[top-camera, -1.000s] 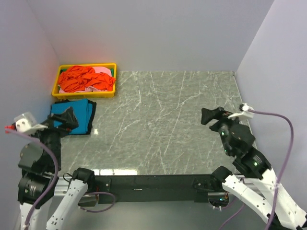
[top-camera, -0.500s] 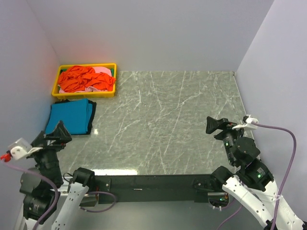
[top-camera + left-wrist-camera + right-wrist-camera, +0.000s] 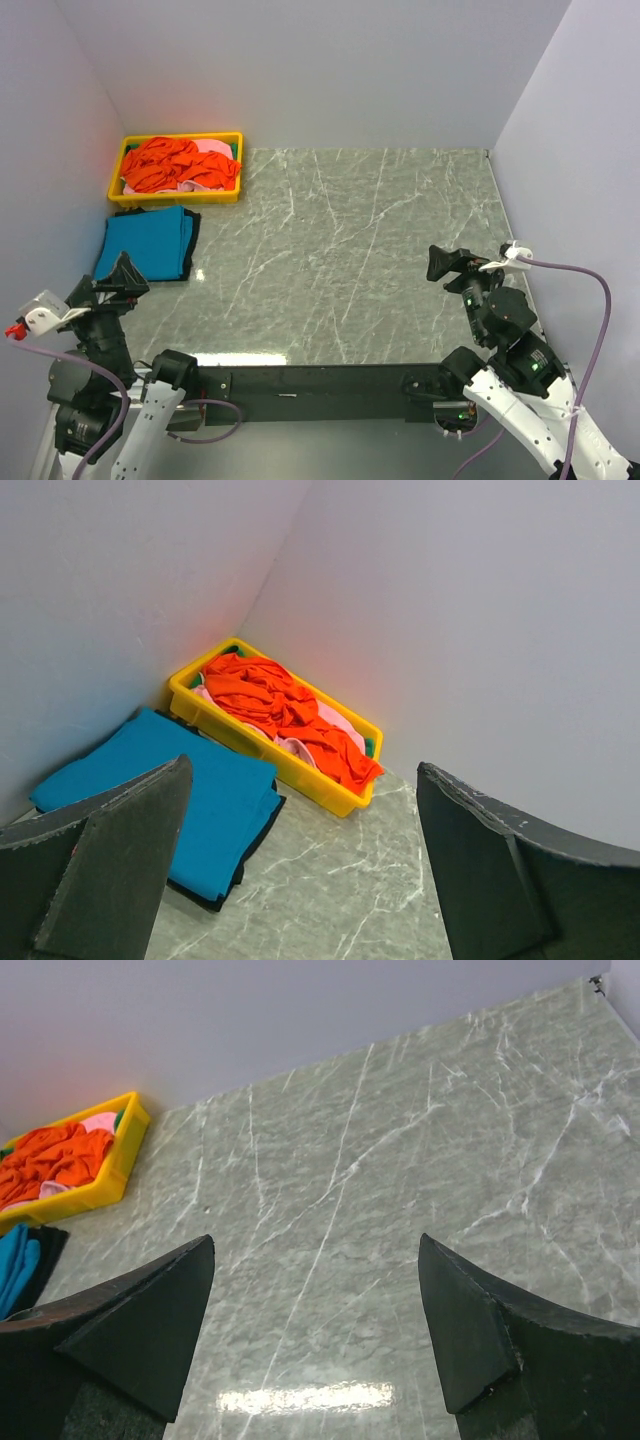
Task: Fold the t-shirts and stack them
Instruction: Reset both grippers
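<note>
A folded teal-blue t-shirt [image 3: 145, 240] lies on a folded black t-shirt [image 3: 194, 232] at the table's left side; both show in the left wrist view, the teal-blue one [image 3: 190, 790] above the black one [image 3: 215, 895]. Orange-red [image 3: 165, 163], pink [image 3: 212, 170] and green [image 3: 236, 150] t-shirts lie crumpled in a yellow tray [image 3: 176, 197]. My left gripper [image 3: 115, 278] is open and empty, near the table's front left, just short of the folded stack. My right gripper [image 3: 447, 262] is open and empty above the table's right side.
The yellow tray [image 3: 290, 772] stands in the far left corner against the walls. Grey walls close the table on three sides. The marble tabletop [image 3: 350, 250] stretches between the two arms, and shows in the right wrist view [image 3: 340, 1210].
My left gripper has drawn back from over the folded stack toward the front left edge. My right gripper has lowered and drawn back toward the near right. The shirts have not moved.
</note>
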{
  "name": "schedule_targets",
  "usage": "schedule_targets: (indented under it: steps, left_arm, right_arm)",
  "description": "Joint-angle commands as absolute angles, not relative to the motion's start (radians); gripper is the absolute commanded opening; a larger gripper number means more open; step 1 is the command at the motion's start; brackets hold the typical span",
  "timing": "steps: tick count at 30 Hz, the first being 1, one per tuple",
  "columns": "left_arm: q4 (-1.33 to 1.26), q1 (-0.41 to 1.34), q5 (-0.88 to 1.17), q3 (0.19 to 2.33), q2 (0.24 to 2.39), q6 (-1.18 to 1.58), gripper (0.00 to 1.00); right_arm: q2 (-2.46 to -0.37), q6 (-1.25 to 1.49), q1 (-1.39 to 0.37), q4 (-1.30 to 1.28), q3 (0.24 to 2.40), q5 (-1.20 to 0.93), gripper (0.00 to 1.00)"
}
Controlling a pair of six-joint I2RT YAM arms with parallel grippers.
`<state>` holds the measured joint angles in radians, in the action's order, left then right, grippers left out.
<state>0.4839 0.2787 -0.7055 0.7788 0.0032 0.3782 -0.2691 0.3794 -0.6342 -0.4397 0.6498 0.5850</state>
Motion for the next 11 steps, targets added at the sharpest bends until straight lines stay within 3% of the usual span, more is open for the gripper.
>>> schedule_targets:
  steps: [1,11]
  left_arm:
    - [0.445,0.279,-0.715,0.772,-0.051,0.350,1.00]
    - [0.410,0.279,-0.718,0.739,-0.074,0.345,1.00]
  right_arm:
    - [-0.253,0.354,-0.630,-0.391,0.643,0.609,0.88]
    - [-0.253,0.331,-0.632,-0.359,0.615,0.595,0.88]
